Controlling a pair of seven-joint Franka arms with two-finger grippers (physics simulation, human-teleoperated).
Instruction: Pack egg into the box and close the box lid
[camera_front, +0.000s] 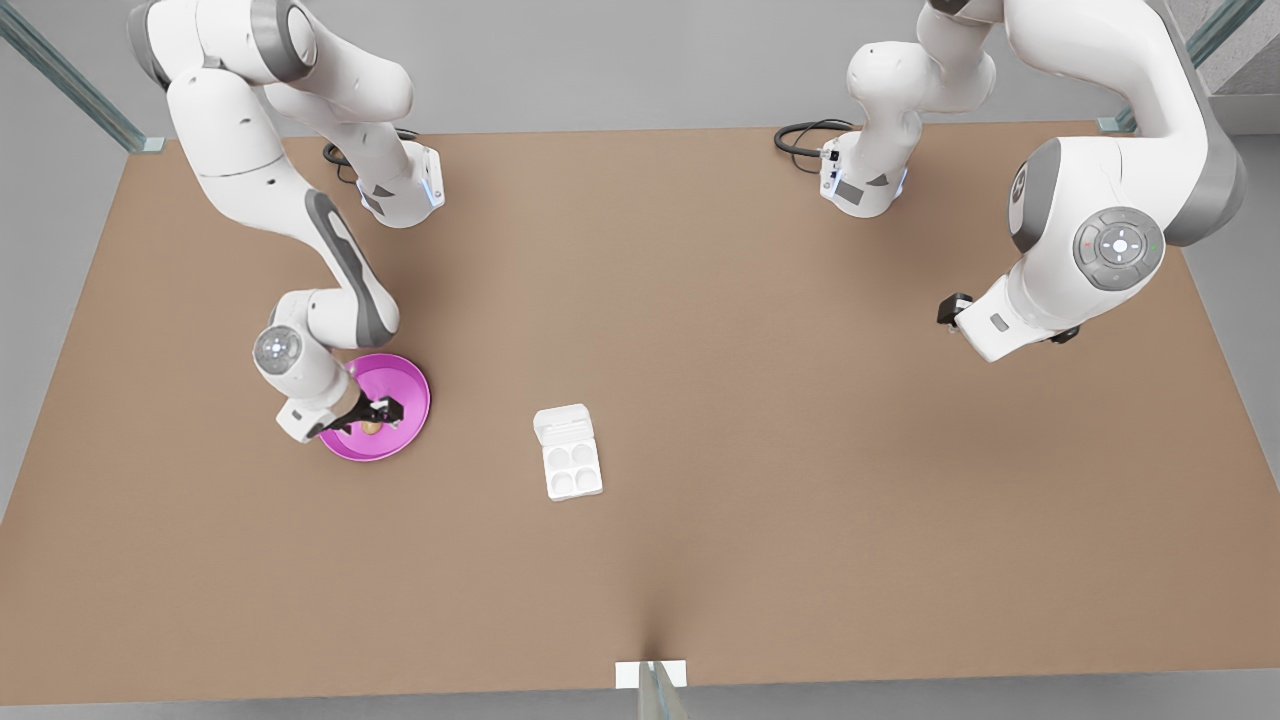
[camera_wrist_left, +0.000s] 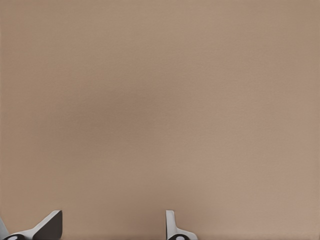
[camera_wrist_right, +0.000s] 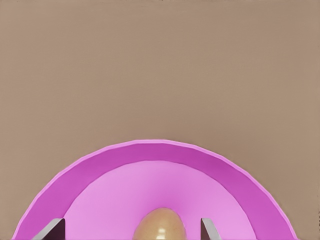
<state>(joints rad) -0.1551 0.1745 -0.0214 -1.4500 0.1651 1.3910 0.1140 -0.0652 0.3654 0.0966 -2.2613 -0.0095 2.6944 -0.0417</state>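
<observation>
Over pink plate (camera_wrist_right: 240, 175), right tool (camera_wrist_right: 132, 231) open, apparently astride egg (camera_wrist_right: 160, 225)

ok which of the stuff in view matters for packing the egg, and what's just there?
Job:
- egg, on the pink plate, between the open fingers of the right gripper
- box, four cups empty
- box lid, open
- left gripper, open, waiting above bare table

Just there:
- pink plate, under the egg
- table

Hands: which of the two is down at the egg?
The right hand, low over the pink plate, open astride the egg. The left hand waits over bare table.
</observation>
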